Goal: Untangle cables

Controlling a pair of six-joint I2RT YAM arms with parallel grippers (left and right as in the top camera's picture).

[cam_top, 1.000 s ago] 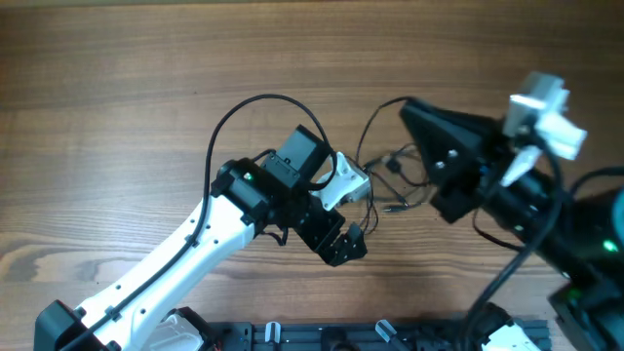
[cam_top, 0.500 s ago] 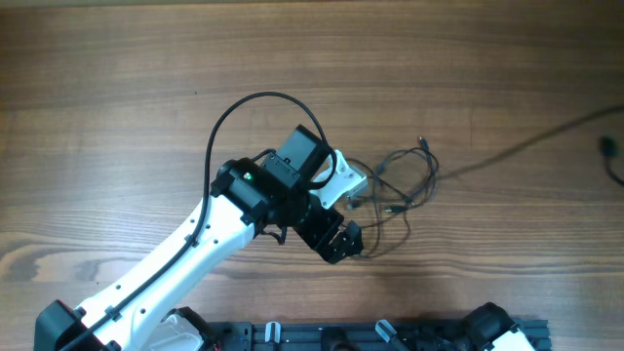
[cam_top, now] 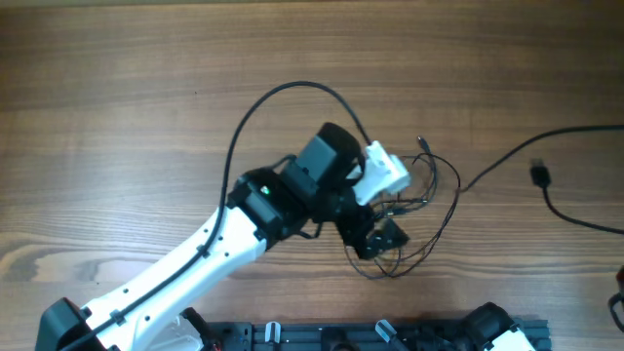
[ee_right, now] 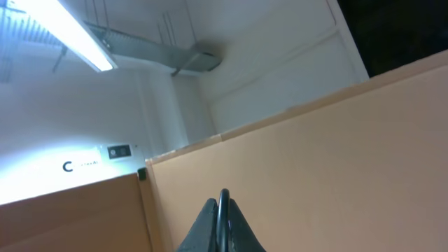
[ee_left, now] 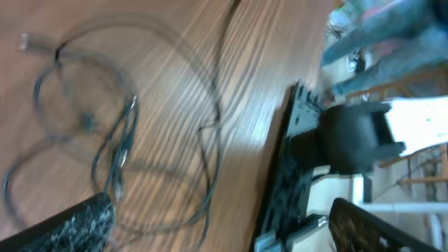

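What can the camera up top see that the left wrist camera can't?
Only overhead: the whole white left arm and a black plug off to the right. Only left wrist: its own wide-apart fingers up close, plus blurry room past the table edge. Both: the thin tangled cables lying on the wooden table.

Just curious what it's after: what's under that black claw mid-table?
Loops of thin dark cable on the wooden table. From overhead, the left gripper covers part of the tangle.

1 tangle of thin cables (cam_top: 426,203), 1 USB plug (cam_top: 539,174), 1 arm (cam_top: 195,258).
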